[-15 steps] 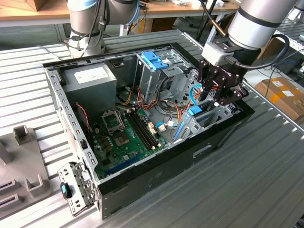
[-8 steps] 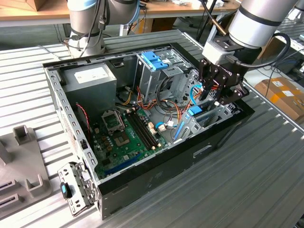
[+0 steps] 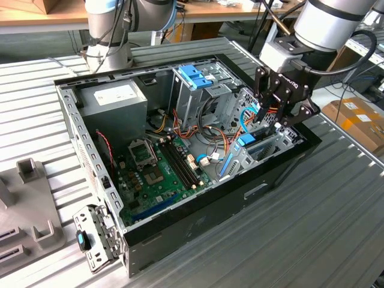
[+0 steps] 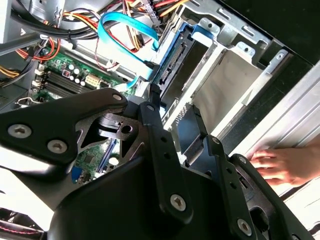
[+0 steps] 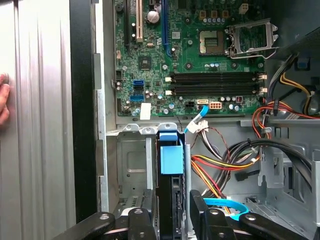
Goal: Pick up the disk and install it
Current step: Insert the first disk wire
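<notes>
The disk (image 5: 170, 167) stands on edge in the drive cage (image 5: 131, 165) at the front corner of the open computer case (image 3: 198, 225). Its light-blue side rail faces the camera in the first wrist view. My gripper (image 5: 171, 212) hangs right over it, one black finger on each flat side, and is part open, not shut on the disk. In the second wrist view the disk's blue rail and connector end (image 4: 172, 57) reach out past the fingers (image 4: 152, 120) into the metal cage. In the exterior view the gripper (image 3: 268, 120) sits low over the bay at the case's right end.
Inside the case are the green motherboard (image 5: 200, 55), orange, red and black cable bundles (image 5: 225, 162), a blue flat cable (image 4: 117, 27) and a grey power-supply box (image 3: 114, 99). A person's hand (image 4: 275, 165) rests on the ribbed metal table (image 3: 336, 204) beside the case.
</notes>
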`<state>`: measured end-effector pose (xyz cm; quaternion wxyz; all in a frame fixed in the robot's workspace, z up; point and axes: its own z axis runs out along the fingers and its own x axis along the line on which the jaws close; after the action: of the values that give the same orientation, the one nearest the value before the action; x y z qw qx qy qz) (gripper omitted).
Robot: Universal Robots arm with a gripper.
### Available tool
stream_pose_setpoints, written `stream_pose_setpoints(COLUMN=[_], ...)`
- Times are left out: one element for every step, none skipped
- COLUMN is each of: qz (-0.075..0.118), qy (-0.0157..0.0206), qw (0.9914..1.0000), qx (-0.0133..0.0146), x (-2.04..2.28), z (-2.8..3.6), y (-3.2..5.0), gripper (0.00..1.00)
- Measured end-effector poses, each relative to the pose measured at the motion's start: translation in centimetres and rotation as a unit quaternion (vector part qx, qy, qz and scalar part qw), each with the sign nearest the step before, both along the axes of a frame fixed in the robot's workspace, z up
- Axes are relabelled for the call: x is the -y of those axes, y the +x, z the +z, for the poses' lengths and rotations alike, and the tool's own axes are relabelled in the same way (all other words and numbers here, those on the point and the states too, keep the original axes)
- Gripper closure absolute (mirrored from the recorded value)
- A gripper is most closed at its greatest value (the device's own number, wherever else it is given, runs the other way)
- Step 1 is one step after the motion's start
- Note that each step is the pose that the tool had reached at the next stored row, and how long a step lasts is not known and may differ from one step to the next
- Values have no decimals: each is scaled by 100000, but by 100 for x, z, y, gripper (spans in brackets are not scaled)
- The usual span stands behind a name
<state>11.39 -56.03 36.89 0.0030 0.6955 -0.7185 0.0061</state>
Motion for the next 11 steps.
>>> stream_pose_setpoints(qz=[-3,-3,-1,-2,0,-3,5,-3,-2,-2,-2], qy=[19,29,32,44,51,42,29,16,21,23,21], qw=[100000,100000,100000,100000,100000,100000,100000,100000,100000,100000,100000], qx=[2,1,0,1,2,1,1,1,2,-1,1], x=[0,0,0,0,0,-1,-2,-13,-21,-34,-54], z=[13,29,49,59,58,59,59,60,59,59,59], y=[0,1,1,1,2,4,8,24,35,48,62], gripper=[58,58,58,58,58,58,58,58,58,58,58])
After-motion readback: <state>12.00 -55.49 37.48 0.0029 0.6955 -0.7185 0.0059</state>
